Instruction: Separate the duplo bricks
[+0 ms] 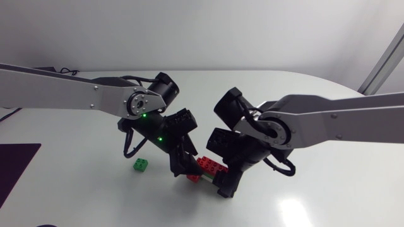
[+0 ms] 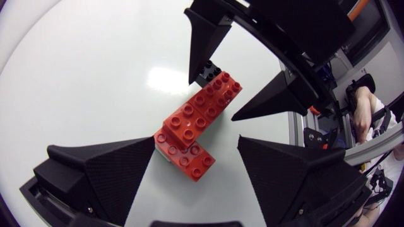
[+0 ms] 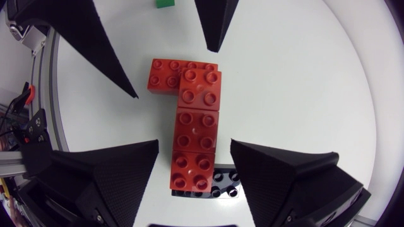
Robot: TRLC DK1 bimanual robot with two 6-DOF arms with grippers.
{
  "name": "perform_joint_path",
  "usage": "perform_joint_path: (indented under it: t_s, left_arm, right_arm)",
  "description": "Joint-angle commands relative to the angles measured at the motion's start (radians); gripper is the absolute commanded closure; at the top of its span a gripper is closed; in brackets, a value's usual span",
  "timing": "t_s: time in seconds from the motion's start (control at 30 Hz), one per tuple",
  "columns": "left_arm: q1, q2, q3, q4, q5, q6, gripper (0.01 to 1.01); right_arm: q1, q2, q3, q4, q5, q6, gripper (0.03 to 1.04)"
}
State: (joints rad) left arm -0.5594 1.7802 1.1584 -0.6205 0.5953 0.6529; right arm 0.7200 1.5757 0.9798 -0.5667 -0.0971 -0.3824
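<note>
My left gripper (image 2: 196, 142) and right gripper (image 3: 194, 144) both gape, gripping nothing, astride the red duplo stack (image 1: 210, 168) on the table (image 1: 315, 202); I fear 2 crowded grippers colliding or shoving it unsplit

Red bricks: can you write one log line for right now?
red plastic duplo brick stack: joined, on white table | left tool: open, straddling one end | right tool: open, straddling other end | small green plastic brick: apart

Glossy white table (image 1: 76, 189) — purple mat (image 1: 16, 167) at its edge.
</note>
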Motion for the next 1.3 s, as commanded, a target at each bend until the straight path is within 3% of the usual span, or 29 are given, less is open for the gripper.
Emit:
perform_joint_path:
  t_s: [0.0, 0.6, 0.77, 1.03, 1.27]
  left_arm:
    - [-0.014, 0.022, 0.038, 0.004, 0.001, -0.024, 0.115]
    - [-0.062, 0.054, 0.052, 0.03, -0.019, -0.033, 0.115]
    - [-0.08, 0.058, 0.043, 0.096, -0.078, -0.061, 0.123]
    - [-0.116, 0.054, 0.021, 0.136, -0.14, -0.064, 0.28]
    - [-0.125, 0.051, 0.009, 0.14, -0.157, -0.055, 0.28]
  right_arm:
    - [-0.004, 0.001, 0.01, -0.012, 0.002, 0.007, 0.11]
    - [-0.027, -0.126, -0.128, 0.019, 0.023, 0.022, 0.11]
    - [-0.027, -0.141, -0.159, 0.033, 0.03, 0.031, 0.12]
    - [-0.028, -0.161, -0.188, 0.047, 0.031, 0.033, 0.12]
    - [-0.025, -0.151, -0.196, 0.087, 0.043, 0.042, 0.15]
